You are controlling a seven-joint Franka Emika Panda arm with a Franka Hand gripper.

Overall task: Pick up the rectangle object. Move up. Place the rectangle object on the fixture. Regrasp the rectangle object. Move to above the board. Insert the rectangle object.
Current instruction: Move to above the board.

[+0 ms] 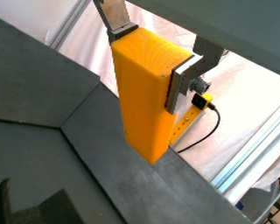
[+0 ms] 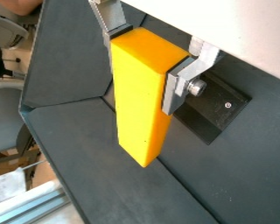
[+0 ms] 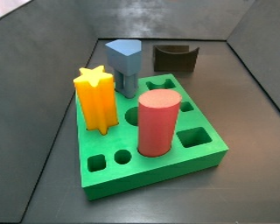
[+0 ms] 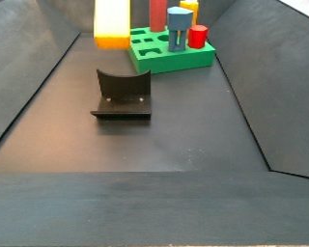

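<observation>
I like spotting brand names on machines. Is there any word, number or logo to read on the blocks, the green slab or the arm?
None can be read.
Rectangle object, held in the tool above the floor: plain.
Board and fixture: unmarked.

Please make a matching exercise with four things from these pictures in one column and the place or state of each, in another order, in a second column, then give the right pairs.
Things
1. rectangle object
2. fixture
3. red cylinder
4. star-shaped post

Places or states
A. upright in the board, at its near edge in a side view
B. held off the floor between the fingers of the pincer
C. orange-yellow, upright in the board
D. on the dark floor, apart from the board

Pairs: 1-B, 2-D, 3-A, 4-C
</observation>
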